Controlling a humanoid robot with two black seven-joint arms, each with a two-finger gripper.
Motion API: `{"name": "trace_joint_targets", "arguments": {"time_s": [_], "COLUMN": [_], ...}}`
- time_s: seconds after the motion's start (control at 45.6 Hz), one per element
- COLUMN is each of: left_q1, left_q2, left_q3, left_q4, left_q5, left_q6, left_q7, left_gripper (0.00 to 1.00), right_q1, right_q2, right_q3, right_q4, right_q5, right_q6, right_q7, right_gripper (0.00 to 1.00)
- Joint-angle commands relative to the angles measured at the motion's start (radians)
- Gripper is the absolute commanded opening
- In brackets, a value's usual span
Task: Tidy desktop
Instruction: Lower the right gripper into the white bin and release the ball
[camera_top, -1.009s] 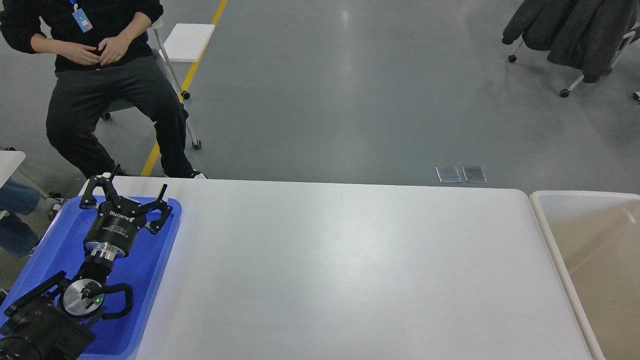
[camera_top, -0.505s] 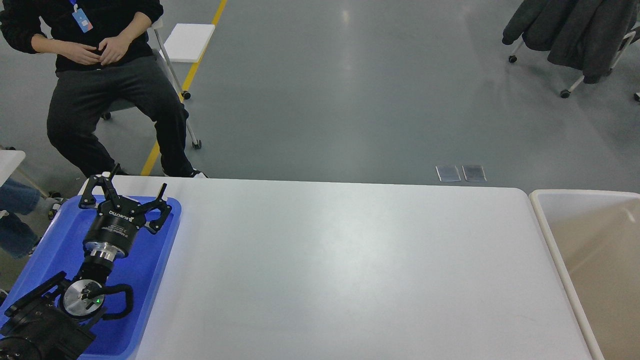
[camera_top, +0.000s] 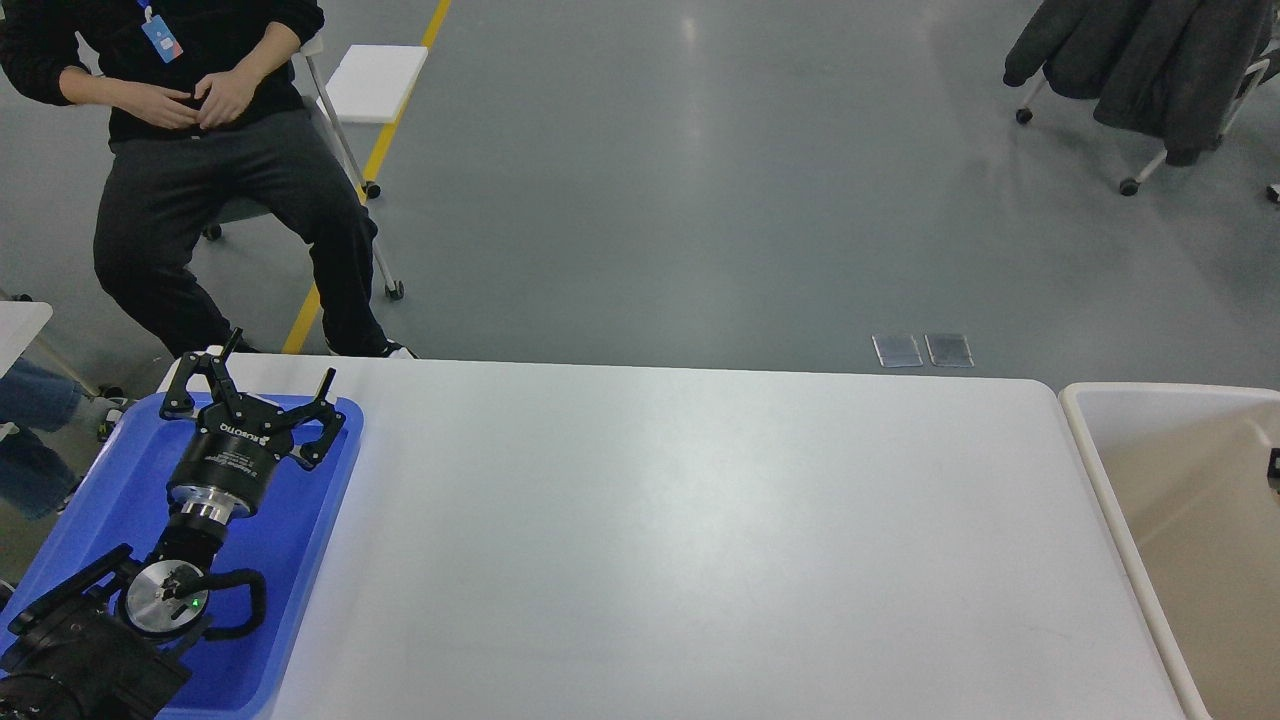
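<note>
Spread jaws, holding nothing, on the left gripper, poised over the blue plastic tray. Beside it, the large matte white desktop shows no loose items; tidying looks essentially finished. Right gripper is barely in view, over the beige bin.

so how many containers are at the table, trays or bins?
2. A blue tray lies on the left end of the desktop, under the open left gripper. A beige bin stands off the right end. Nothing else shows; the bin is partly cut off.
</note>
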Motion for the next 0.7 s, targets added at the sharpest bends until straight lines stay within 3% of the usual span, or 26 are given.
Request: {"name": "trace_joint_targets", "arguments": {"time_s": [0.0,0.68], "left_q1": [0.000,0.000], "left_q2": [0.000,0.000], "left_q3": [0.000,0.000], "left_q4": [0.000,0.000], "left_q5": [0.000,0.000], "left_q6": [0.000,0.000], "left_q7": [0.000,0.000], "left_gripper": [0.99,0.99], "right_q1": [-0.183,-0.384], "right_q2": [0.103,0.407], "right_q3": [0.132,0.155], "right_q4": [-0.176,-0.588], "right_q5": [0.001,0.001], "right_q6": [-0.062,-0.200], "right_q7": [0.002,0.002], "right_gripper": [0.00,0.00]}}
